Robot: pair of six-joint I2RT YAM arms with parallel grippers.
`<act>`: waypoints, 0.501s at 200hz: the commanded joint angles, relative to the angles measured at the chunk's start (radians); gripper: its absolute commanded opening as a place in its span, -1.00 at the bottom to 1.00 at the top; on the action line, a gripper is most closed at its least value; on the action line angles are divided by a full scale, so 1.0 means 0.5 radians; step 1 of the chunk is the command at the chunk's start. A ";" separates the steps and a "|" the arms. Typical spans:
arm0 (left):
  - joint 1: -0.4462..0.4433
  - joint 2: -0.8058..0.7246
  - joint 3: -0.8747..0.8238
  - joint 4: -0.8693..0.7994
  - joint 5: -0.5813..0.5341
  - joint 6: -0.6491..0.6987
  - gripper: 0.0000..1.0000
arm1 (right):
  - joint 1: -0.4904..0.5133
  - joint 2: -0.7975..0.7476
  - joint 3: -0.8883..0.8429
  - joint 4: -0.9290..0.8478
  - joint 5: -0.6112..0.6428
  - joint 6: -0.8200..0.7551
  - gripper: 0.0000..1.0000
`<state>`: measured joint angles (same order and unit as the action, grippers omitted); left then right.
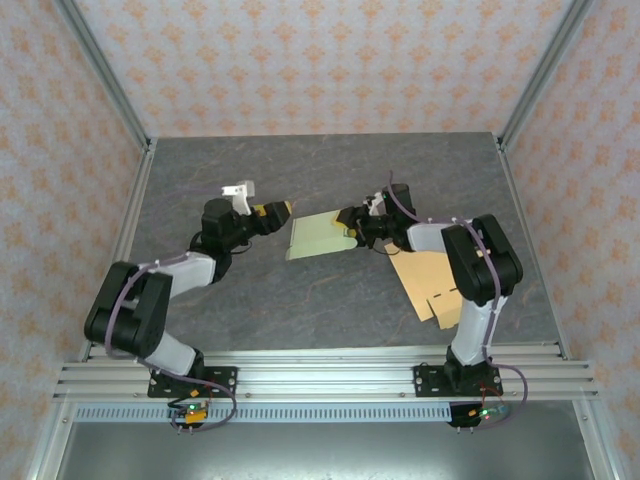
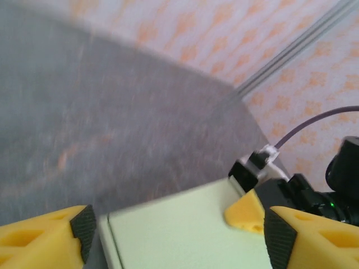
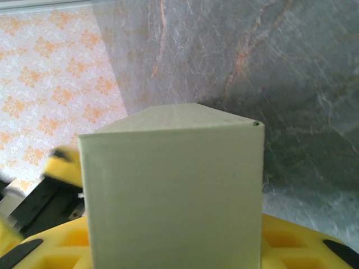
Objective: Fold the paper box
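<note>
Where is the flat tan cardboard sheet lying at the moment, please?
In the top view, the flat tan cardboard sheet lies on the grey table's right side, partly under the right arm, right of the pale green paper box.

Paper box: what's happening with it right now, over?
Left pincer open beside paper box. Right pincer clamped on its right edge. Flat tan cardboard by right arm, not blocking.

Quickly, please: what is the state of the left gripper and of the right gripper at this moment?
Left gripper: open, holding nothing.
Right gripper: closed on the right edge of the paper box.
</note>
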<state>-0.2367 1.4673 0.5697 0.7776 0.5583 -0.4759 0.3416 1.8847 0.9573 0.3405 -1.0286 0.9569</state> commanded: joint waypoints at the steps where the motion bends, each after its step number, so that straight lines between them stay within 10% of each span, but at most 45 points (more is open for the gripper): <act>1: -0.191 -0.170 -0.264 0.445 -0.322 0.801 0.73 | -0.029 -0.141 0.057 -0.295 0.025 0.084 -0.09; 29: -0.359 -0.213 -0.089 -0.286 -0.061 1.566 0.73 | -0.051 -0.151 0.166 -0.642 0.038 0.117 -0.06; 57: -0.398 -0.255 -0.215 -0.230 0.161 1.941 0.73 | -0.096 -0.101 0.168 -0.643 -0.023 0.311 -0.06; 100: -0.640 -0.086 -0.027 -0.684 -0.280 2.425 0.72 | -0.110 -0.023 0.181 -0.568 -0.115 0.549 -0.09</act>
<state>-0.5022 1.3808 0.5148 0.5350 0.5392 0.5137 0.2893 1.8442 1.0245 0.0795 -1.0489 1.1324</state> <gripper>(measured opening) 0.861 0.463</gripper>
